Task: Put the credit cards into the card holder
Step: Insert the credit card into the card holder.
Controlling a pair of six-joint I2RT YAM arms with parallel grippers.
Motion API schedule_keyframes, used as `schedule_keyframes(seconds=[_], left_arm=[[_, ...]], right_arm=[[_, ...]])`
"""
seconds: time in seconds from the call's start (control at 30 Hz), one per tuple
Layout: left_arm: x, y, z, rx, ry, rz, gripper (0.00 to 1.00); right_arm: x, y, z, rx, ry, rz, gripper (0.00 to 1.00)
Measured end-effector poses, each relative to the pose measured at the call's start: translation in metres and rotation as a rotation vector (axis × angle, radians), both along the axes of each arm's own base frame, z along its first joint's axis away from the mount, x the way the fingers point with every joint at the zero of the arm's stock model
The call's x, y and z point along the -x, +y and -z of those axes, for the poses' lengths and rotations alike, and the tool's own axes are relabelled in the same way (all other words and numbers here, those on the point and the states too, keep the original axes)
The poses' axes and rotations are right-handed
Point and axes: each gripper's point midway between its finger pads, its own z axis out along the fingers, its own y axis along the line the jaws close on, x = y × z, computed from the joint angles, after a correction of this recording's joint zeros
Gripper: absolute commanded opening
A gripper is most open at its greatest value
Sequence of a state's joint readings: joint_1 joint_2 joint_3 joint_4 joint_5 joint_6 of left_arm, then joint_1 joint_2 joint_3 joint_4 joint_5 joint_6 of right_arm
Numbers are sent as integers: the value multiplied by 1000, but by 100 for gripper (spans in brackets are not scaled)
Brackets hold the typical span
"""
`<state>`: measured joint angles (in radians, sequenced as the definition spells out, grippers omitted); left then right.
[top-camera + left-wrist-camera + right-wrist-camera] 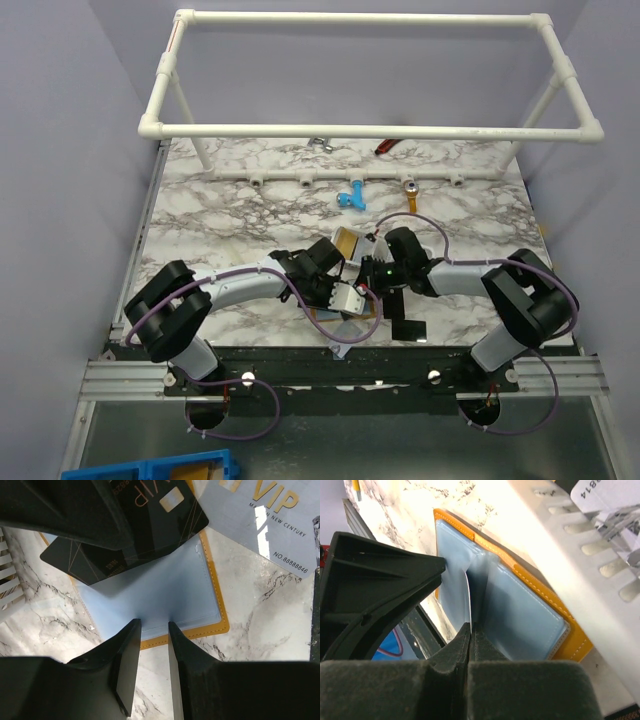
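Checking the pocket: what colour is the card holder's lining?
The card holder lining is pale blue; best in right wrist view.

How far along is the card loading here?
Done: the card holder lies open. In hand: the right gripper is shut on a black card, and the left gripper is narrowly open at the holder's near edge. Remaining: no card is visibly sleeved; the black card is held over the holder, a silvery card lies on the table.
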<state>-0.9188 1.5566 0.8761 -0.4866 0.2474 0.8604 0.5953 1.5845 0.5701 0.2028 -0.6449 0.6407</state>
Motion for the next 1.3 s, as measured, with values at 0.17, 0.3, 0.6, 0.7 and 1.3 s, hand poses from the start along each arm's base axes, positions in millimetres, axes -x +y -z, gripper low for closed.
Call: schedule_keyframes(seconds=[0.17,0.3,0.6,0.7,1.3], left_arm=[[0,0,0,-1,-3,7,30],[1,0,0,-4,-7,15,30],[1,1,0,-11,-12,31,30],[2,1,0,-14,-16,37,30],[5,5,1,-35,-5,43,29]], right_arm=[[-5,3,2,-11,-5,12,1],[-8,5,3,-17,-10,19,1],[-18,8,3,-27,-37,49,1],[-21,9,4,-32,-48,59,1],[-22,9,12,-80,-60,118,2]])
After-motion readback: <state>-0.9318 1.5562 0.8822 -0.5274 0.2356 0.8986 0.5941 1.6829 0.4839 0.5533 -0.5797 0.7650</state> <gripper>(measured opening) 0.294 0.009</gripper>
